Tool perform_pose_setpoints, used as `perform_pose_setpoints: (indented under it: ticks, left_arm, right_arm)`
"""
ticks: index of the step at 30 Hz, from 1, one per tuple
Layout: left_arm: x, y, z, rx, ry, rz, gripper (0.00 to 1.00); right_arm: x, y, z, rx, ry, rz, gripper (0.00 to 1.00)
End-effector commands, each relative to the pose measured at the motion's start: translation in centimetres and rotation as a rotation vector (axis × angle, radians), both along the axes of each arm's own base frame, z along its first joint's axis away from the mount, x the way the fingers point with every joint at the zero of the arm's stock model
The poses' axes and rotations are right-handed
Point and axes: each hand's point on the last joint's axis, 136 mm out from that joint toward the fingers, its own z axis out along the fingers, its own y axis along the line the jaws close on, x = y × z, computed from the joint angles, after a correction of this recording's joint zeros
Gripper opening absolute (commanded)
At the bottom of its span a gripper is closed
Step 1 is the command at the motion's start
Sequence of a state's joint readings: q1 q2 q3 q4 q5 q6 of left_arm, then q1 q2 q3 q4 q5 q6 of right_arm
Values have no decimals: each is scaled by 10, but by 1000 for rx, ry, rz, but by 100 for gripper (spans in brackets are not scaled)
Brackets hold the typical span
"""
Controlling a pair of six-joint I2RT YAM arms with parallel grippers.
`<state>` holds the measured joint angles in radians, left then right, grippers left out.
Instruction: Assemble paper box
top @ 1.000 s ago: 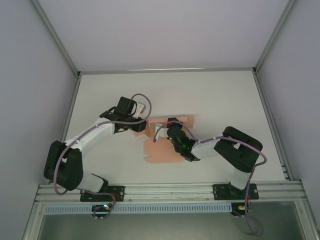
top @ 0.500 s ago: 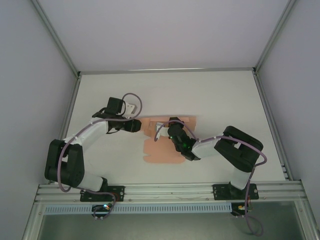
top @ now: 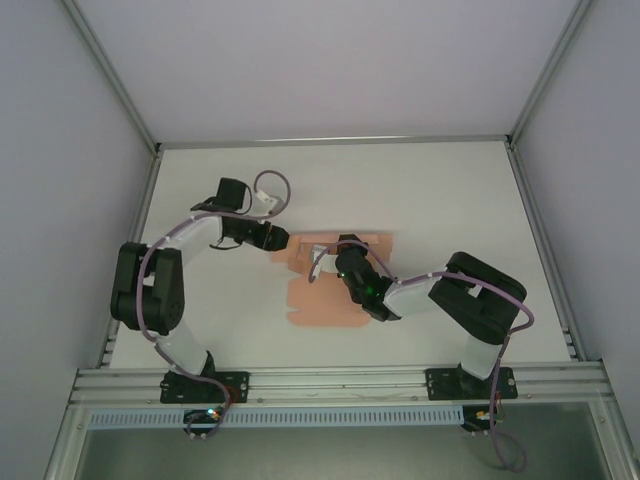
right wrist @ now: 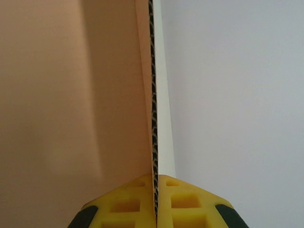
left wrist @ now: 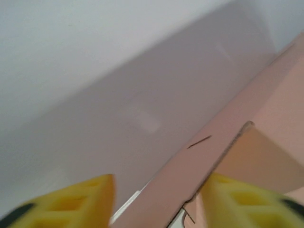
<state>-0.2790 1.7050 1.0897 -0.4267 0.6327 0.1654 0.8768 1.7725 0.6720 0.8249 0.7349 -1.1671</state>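
**Desk:** Where's the paper box [top: 322, 303]?

**Op:** Mid-table [top: 430, 200], btwn my two arms. Near half lies flat, far flaps partly raised. My right gripper [right wrist: 155, 183] is clenched on a raised wall at the box's far side, card edge pinched btwn both pads. I reckon that's to keep the wall upright.

**Desk:** And the left?

**Op:** Left gripper [left wrist: 156, 190] sits at the box's far-left corner, released. Its fingers straddle a flap w/o pinching it, prob. lining up the next fold.
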Motion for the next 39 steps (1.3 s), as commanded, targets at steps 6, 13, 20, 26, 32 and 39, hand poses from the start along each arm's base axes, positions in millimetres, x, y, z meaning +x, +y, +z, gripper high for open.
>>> perform_pose_setpoints:
  ticks: [6,13,20,26,32,39]
  left_arm:
    - [-11,8,2,128,-39,75,24]
    - [-18,16,16,296,-71,290,24]
    - [-24,27,25,467,-119,569,22]
    - [-22,17,20,474,-167,651,23]
    - [-10,1,22,343,-155,726,14]
    - [-2,-40,31,174,-142,663,17]
  right_arm:
    - [-3,-8,-13,-25,42,-18,0]
    - [0,-10,-9,-25,22,-45,0]
    - [1,-8,-2,1,7,-64,0]
    - [-1,-6,5,47,4,-63,0]
    - [-3,-5,4,70,24,-54,0]
    - [-6,-1,-3,88,58,-34,0]
